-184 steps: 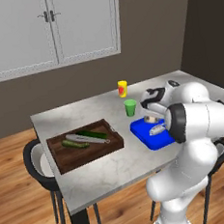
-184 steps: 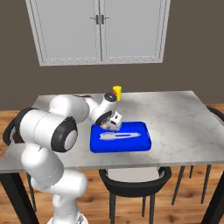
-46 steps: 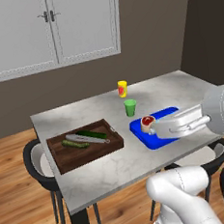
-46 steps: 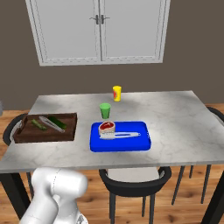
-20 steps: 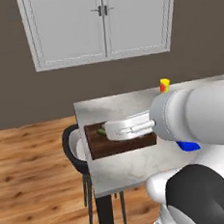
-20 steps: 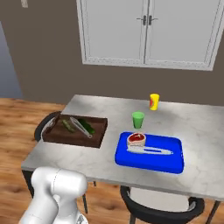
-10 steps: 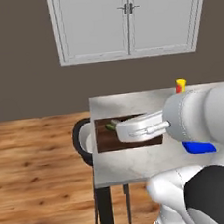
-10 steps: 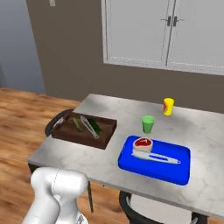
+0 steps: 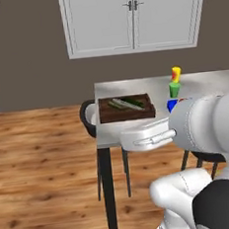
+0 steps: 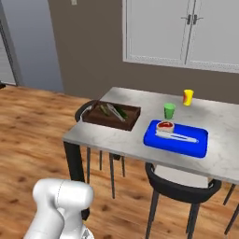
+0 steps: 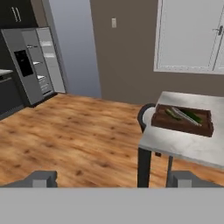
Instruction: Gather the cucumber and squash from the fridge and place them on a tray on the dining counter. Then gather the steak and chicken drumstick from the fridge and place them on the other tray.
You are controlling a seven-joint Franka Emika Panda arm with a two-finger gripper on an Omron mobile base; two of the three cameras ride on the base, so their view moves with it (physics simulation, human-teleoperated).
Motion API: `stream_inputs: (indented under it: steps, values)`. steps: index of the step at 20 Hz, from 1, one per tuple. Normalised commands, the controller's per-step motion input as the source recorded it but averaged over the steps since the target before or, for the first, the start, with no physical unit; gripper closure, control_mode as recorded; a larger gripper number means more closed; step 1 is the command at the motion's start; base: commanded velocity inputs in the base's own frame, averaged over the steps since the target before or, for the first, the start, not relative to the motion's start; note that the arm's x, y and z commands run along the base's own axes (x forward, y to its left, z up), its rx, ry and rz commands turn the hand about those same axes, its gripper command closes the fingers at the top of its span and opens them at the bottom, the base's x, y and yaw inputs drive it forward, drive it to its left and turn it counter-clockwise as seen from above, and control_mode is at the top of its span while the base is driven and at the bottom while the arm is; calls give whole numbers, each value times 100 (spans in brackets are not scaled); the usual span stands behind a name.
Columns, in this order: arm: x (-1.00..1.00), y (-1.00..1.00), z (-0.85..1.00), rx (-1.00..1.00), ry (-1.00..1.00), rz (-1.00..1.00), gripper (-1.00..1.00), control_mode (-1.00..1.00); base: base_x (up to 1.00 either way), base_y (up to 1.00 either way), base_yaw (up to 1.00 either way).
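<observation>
Above wood floor (image 11: 78, 140), jaws wide apart, holding nothing, fridge (image 11: 30, 61) beyond

Wood floor (image 9: 41, 158), brown wall (image 9: 26, 50)

A dark brown tray (image 10: 113, 116) and a bright blue tray (image 10: 176, 138) sit on the grey marble surface (image 10: 140, 103); the steak (image 10: 165, 125) shows red with a pale rim beside a green cup (image 10: 169, 110) and a yellow container (image 10: 188, 97).
</observation>
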Motion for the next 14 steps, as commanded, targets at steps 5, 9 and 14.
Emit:
stream_inputs:
  steps: [5,9,14]
  values:
    - [0,0,0,0,0,0,-100,100,-55,74,14]
    - [0,0,0,0,0,0,-100,100,21,87,67]
    - [0,0,0,0,0,0,-100,100,17,23,93]
